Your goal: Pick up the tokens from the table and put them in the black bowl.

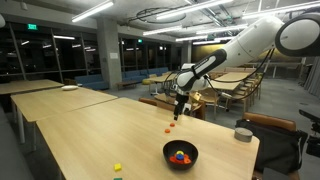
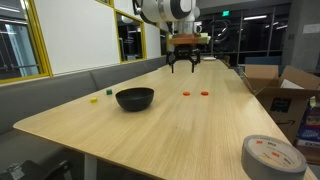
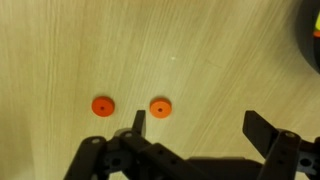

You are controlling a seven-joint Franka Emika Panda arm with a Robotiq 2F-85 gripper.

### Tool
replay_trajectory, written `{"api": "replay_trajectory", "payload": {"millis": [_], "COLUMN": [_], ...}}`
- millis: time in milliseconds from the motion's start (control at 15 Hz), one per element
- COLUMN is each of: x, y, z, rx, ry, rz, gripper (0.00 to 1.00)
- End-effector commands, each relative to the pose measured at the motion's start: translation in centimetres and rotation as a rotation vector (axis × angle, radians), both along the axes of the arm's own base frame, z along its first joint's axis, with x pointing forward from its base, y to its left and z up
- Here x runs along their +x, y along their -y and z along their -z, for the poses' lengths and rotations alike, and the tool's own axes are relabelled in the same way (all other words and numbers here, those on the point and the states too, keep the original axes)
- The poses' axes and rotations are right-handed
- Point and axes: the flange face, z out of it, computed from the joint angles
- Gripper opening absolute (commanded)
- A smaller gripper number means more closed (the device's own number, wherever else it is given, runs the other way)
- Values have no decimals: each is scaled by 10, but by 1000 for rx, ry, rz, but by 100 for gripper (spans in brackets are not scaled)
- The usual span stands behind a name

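Two orange tokens lie on the light wooden table: one just beside my left finger and one further left in the wrist view. They show as small orange dots in both exterior views. The black bowl holds orange and blue tokens. A slice of its rim shows at the wrist view's top right. My gripper is open and empty, hovering above the table over the two tokens.
A grey tape roll sits near a table corner. A small yellow piece and a green one lie beyond the bowl. A yellow piece lies near it. Cardboard boxes stand beside the table.
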Motion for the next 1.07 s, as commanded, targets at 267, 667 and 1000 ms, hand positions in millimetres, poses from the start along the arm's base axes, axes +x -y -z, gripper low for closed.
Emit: {"api": "replay_trajectory", "payload": {"millis": [267, 667, 1000], "x": [59, 89, 105], "y": [4, 3, 7], "z": [45, 70, 90], "rx": [-10, 2, -14], "ry": [-35, -71, -111], "rz": [70, 76, 84], "gripper": [100, 100, 100]}}
